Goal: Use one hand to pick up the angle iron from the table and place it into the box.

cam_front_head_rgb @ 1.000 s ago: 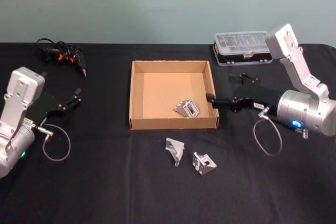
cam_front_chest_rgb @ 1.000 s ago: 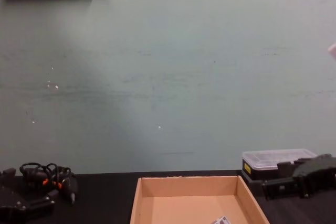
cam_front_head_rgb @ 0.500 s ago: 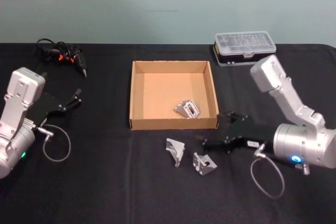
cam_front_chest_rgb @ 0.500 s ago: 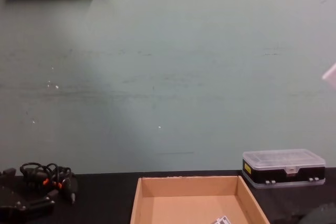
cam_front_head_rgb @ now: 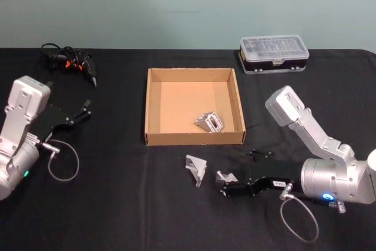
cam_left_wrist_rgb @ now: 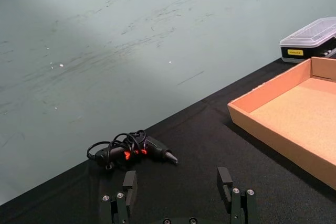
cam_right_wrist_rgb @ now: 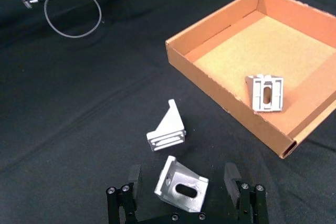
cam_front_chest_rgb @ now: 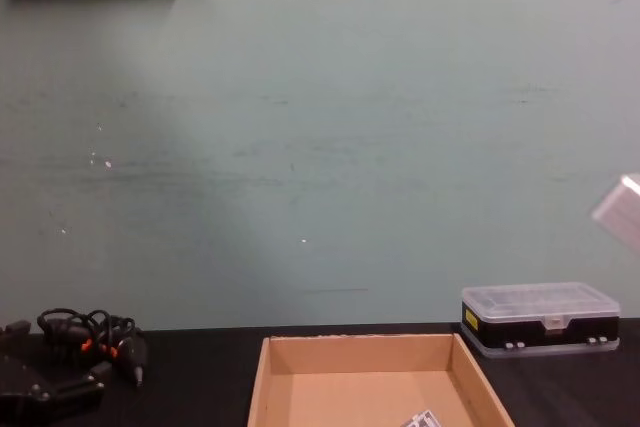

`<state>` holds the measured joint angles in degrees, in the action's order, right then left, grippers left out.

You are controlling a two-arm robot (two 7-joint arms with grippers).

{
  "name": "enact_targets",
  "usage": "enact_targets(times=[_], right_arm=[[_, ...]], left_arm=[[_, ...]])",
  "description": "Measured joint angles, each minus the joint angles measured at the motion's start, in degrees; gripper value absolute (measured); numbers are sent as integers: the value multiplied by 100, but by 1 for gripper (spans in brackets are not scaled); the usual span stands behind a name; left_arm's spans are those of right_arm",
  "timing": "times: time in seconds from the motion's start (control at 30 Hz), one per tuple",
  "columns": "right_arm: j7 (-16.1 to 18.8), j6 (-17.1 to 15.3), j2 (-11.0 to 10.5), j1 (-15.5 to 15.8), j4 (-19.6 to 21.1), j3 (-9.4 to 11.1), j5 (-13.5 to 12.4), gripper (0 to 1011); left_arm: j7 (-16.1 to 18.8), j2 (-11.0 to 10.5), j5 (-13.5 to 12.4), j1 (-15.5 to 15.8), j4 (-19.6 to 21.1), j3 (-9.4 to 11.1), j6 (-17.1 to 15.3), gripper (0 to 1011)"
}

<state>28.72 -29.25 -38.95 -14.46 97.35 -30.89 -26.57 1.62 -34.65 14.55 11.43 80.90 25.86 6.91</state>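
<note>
fingers of the black jointed right gripper (cam_right_wrist_rgb: 182, 176) stand spread, one on each side of a silver metal angle iron (cam_right_wrist_rgb: 181, 188) on the matte black worktop (cam_front_head_rgb: 117, 204), just in front of the shallow tan cardboard box (cam_front_head_rgb: 194, 138); nothing is pinched yet. this low straddle looks set for a plain close-and-lift. a second silver angle bracket (cam_right_wrist_rgb: 167, 132) lies near, apart enough to clear. the box's low front wall needs clearing; its floor holds one silver bracket (cam_front_head_rgb: 209, 121) and much free room. the left gripper (cam_left_wrist_rgb: 177, 177), fingers spread and empty, sits parked well left of the box.

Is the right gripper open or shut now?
Open: the right gripper has fingers apart, one on each side of an angle iron on the table.
</note>
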Motion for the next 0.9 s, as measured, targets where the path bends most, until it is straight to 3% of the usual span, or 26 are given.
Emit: enact_targets(times=[0.57, 0.9], right_arm=[[80, 149, 204, -173, -331, -217, 66, 1003], [168, 163, 202, -245, -366, -340, 137, 1003]], left_arm=[[0, 0, 0, 0, 0, 0, 0, 1000], [0, 0, 0, 0, 0, 0, 0, 1000]])
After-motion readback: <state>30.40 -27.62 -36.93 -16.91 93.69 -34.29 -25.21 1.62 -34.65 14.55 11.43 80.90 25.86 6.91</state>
